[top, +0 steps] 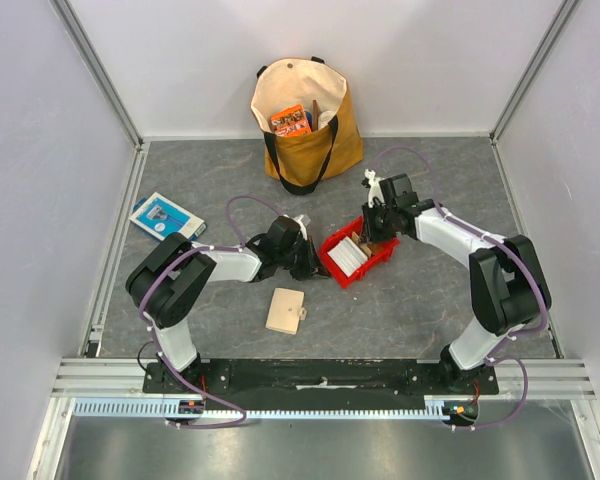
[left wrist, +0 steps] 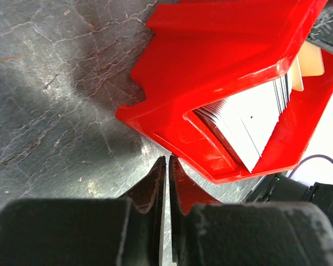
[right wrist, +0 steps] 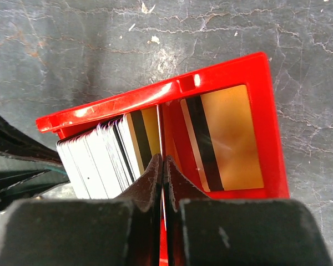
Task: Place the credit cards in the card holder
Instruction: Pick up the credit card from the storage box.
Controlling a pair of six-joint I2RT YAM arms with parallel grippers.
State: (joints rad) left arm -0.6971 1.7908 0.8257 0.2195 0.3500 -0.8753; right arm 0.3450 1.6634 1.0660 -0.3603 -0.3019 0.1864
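Credit cards (right wrist: 97,160) upright in centre red tray (right wrist: 127,102), right gripper (right wrist: 162,160) closed among them (hold unclear), left gripper (left wrist: 167,160) closed alongside.

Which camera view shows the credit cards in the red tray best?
The right wrist view: the credit cards stand on edge, a dark stripe visible. The left wrist view shows only pale edges inside the red tray; the top view, a small white block.

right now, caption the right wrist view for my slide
Right claw closed over the red tray, beside upright white cards and a gold card.
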